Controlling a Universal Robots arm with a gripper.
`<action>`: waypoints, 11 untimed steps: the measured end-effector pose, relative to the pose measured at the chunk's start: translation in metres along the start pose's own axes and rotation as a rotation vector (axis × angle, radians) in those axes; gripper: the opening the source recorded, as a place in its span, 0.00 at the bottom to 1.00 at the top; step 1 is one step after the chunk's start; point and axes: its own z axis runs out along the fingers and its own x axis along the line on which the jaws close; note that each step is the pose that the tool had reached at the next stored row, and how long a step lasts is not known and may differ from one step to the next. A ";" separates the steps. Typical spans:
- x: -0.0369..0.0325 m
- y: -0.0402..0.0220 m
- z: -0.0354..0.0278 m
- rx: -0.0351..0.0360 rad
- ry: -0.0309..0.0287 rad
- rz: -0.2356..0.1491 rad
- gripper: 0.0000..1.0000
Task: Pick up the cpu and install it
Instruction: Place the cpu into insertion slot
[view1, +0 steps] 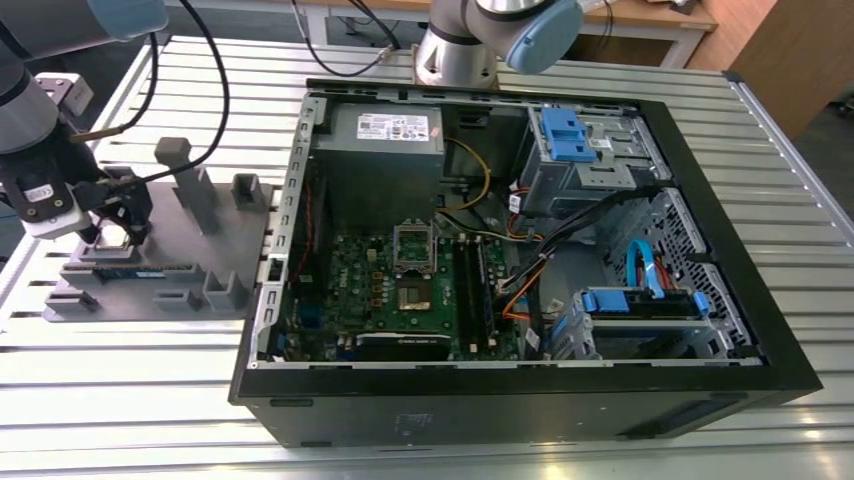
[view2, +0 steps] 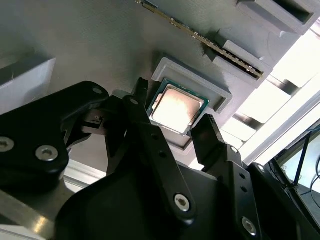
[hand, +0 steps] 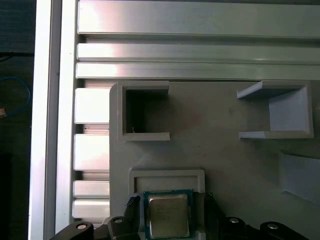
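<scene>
A slatted aluminium table (view1: 120, 400) is carrying two items. A grey fixture plate (view1: 234, 250) is lying flat toward the exterior view's left. An open black computer case (view1: 534, 415) is lying on its side just beside it.

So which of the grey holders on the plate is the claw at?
The shallow square tray with the cpu in it; the open claw flanks the chip. The deep pocket and open bracket nearby are empty.
</scene>
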 end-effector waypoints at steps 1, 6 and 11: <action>0.0000 0.0000 0.0000 0.0000 -0.0001 0.000 0.62; 0.0001 0.0000 -0.0001 0.0001 0.0002 0.000 0.62; 0.0004 -0.0001 0.0002 0.0000 0.0000 0.000 0.62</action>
